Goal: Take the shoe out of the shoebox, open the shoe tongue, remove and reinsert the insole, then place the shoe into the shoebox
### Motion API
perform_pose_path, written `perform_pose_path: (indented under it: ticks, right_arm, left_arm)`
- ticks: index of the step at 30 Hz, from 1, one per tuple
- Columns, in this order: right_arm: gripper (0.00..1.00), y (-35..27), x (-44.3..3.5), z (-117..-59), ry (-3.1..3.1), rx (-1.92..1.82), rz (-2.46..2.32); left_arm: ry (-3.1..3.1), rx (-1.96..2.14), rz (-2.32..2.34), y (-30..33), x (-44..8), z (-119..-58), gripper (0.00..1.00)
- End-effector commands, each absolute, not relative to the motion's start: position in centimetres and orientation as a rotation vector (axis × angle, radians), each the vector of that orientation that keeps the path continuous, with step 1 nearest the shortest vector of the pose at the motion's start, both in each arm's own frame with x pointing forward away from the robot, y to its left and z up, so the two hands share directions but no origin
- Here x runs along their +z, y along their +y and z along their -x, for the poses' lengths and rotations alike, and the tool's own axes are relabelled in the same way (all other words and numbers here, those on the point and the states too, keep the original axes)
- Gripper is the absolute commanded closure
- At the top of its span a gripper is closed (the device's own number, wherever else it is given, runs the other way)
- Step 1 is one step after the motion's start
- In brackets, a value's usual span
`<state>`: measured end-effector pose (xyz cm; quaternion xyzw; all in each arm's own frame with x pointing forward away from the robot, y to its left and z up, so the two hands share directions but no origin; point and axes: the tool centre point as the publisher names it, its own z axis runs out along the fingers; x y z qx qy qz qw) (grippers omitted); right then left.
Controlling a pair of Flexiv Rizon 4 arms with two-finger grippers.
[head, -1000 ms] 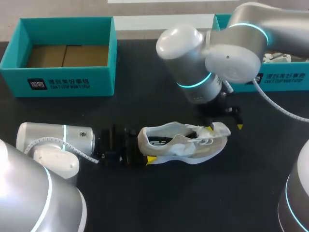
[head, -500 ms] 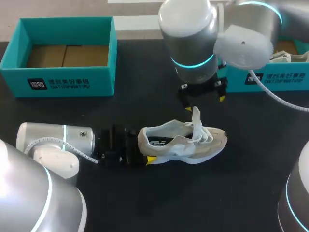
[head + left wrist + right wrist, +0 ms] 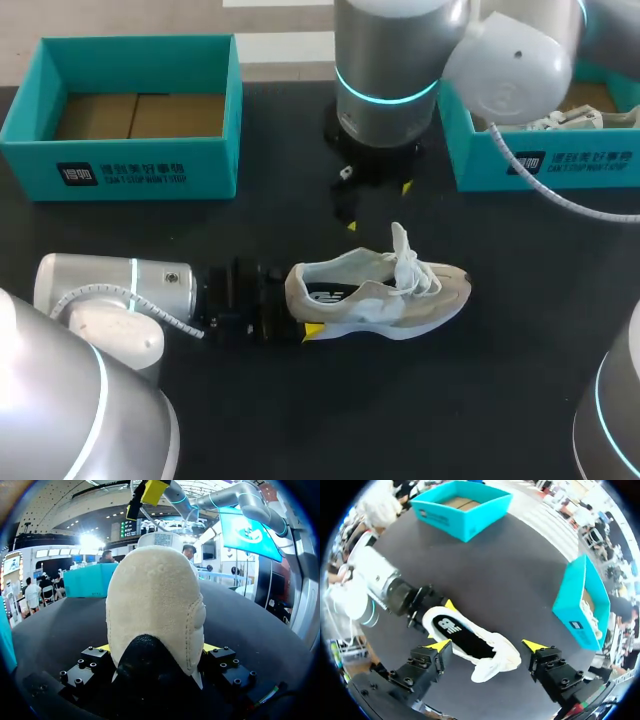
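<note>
Head view, nearest first: the left gripper is clamped on the heel of the pale shoe, which sits on the black table with its tongue standing up. Just beyond, the right gripper hovers above the shoe, fingers apart and holding nothing. Farthest back stand two teal shoeboxes.

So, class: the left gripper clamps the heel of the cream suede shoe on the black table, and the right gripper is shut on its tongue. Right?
No: the right gripper is open, clear of the white tongue of the cream suede shoe; the right wrist view shows it.
</note>
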<state>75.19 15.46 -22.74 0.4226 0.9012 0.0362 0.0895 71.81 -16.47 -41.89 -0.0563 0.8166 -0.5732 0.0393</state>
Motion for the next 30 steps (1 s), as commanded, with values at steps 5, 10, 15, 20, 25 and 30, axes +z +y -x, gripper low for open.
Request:
perform_pose_path:
  ticks: [5, 10, 15, 20, 25, 30]
  right_arm:
    - [1.0, 17.0, -22.0, -73.7, 3.09, -0.05, -0.404]
    - [1.0, 17.0, -22.0, -73.7, 3.09, -0.05, -0.404]
    - [1.0, 17.0, -22.0, -73.7, 3.09, -0.05, -0.404]
    - [1.0, 17.0, -22.0, -73.7, 3.09, -0.05, -0.404]
    - [1.0, 17.0, -22.0, -73.7, 3.09, -0.05, -0.404]
    - [1.0, 17.0, -23.4, -73.3, 3.069, -0.055, -0.396]
  left_arm:
    - [2.505, -1.754, 0.172, -16.5, -41.9, -71.8, 1.0]
    - [2.505, -1.754, 0.172, -16.5, -41.9, -71.8, 1.0]
    - [2.505, -1.754, 0.172, -16.5, -41.9, -71.8, 1.0]
    - [2.505, -1.754, 0.172, -16.5, -41.9, -71.8, 1.0]
    - [2.505, -1.754, 0.172, -16.5, -41.9, -71.8, 1.0]
    - [2.505, -1.754, 0.172, -16.5, -41.9, -71.8, 1.0]
